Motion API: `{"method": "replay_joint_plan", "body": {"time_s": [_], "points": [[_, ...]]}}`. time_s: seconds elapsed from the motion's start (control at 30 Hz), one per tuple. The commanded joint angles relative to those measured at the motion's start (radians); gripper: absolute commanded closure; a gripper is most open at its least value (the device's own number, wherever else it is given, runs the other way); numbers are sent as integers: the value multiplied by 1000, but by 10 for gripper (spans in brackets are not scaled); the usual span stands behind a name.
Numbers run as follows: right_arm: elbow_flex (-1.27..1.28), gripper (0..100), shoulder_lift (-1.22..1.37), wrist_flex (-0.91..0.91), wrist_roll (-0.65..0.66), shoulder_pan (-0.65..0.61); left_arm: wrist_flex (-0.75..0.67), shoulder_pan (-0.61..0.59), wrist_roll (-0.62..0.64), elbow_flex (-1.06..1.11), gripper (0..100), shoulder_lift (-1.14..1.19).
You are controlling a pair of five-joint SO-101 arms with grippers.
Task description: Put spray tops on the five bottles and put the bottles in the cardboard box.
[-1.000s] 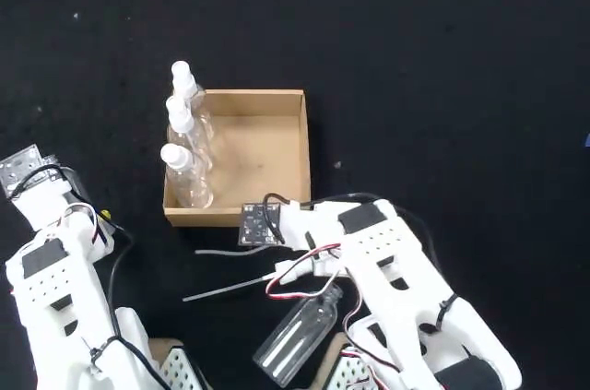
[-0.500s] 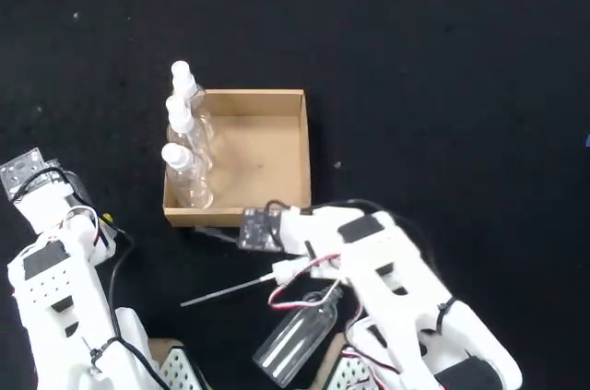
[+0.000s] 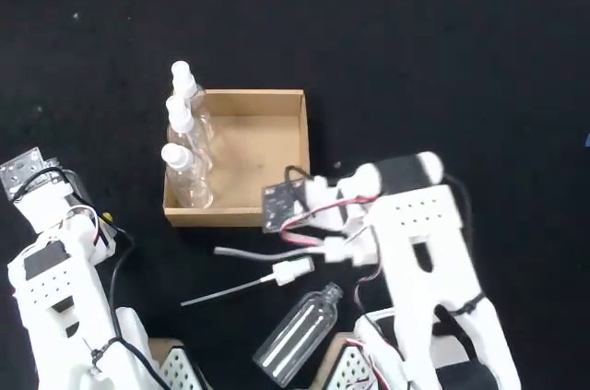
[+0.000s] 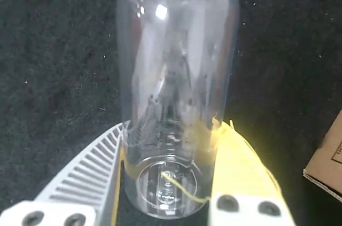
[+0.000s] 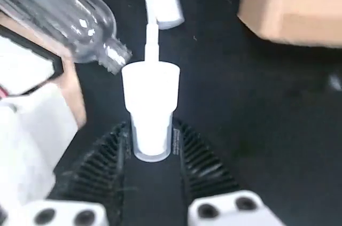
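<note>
right gripper [image 5: 152,130]: clamped on a white spray top [image 5: 151,95], one ribbed finger on each side of its collar.
held top: its thin dip tube points away from the wrist and, in the high view, runs beside the near wall of the cardboard box [image 3: 263,155].
loose spray top [image 3: 293,268]: lies on the black table [image 3: 442,86] just past the held one, its own tube slanting off toward the left arm's side.
open bottle [image 3: 297,335]: clear and without a top, on its side near the table's front edge, with its bare neck aimed toward the right arm.
left gripper [image 4: 172,127]: closed around a clear bottle [image 4: 176,65], gripped near its base, with the base facing the wrist camera. a corner of the box sits close by.
three bottles [image 3: 189,146]: upright in a row along one side wall of the box, each wearing a white spray top.
left arm [image 3: 55,279]: low at the table's corner, apart from the box.
change: over the last second the right arm [image 3: 419,252] has swung back and sideways. it no longer partly covers the loose spray top or the open bottle's neck, and the held tube's free end sits a little farther along the box wall. the open bottle, the box, the three bottles and the left arm have stayed put.
</note>
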Motion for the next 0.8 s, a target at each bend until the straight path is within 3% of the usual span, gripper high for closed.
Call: {"method": "replay_joint_plan", "body": {"time_s": [0.0,0.13,0.3,0.5,0.63,0.77], "points": [[-182,988,-39,54,35,164,-17,12,3,-16,970,-25],[-226,988,-36,52,-5,339,-17,12,3,-16,970,-25],[-127,988,-35,-120,-212,565,-17,10,3,-16,970,-25],[104,988,-33,-479,-784,789,-17,7,3,-15,970,-25],[186,980,-33,-592,-1051,878,-17,5,3,-15,970,-25],[240,849,-35,-614,-1286,881,-17,5,3,-15,970,-25]]}}
